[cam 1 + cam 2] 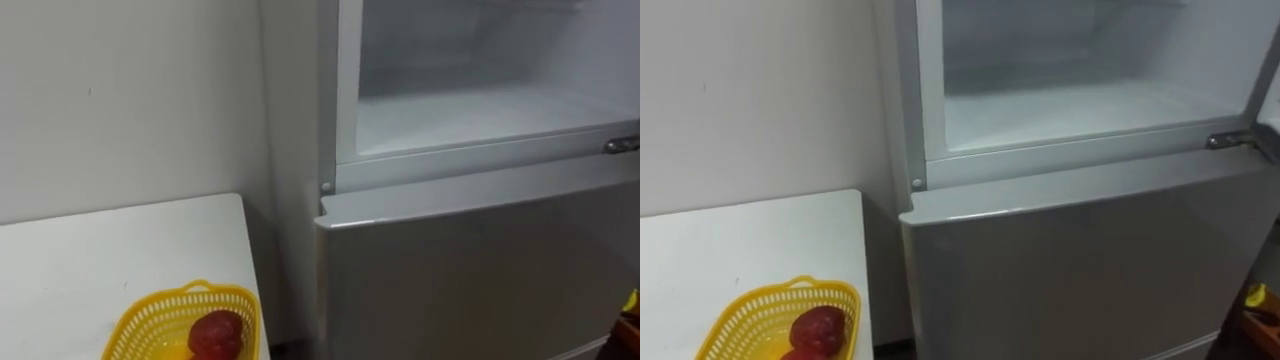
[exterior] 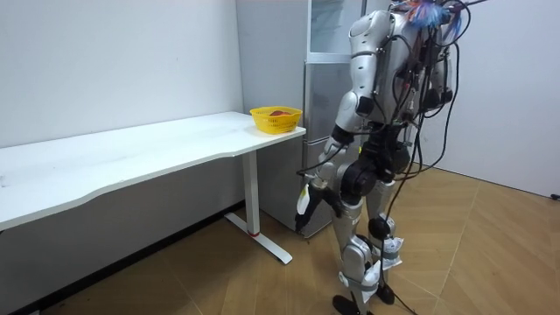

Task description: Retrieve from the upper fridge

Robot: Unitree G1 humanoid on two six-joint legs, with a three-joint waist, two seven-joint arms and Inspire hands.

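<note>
Standing upright, close before a gray fridge, as seen right of centre in the room view. Upper compartment open across the upper right of the eye views: white walls, a white shelf floor, a pale frame round it. Metal hinge at the right edge, level with the compartment's lower frame. Below that, the lower door, closed, across the lower right.

Left of the fridge, a plain white wall over the upper left. Under it, at lower left, a white tabletop, its corner near the fridge's side with a dark gap between. At the bottom edge, close to that corner, a yellow plastic basket with a lattice wall. Inside the basket, toward its right side: the red fruit. In the room view, the same basket on the tabletop's end nearest the fridge.

Left hand hanging low beside the thigh, just right of centre in the room view, apart from fridge and basket. It is open. At the lower right edge of the eye views, a small yellow and dark shape. The right hand: its state cannot be told.
</note>
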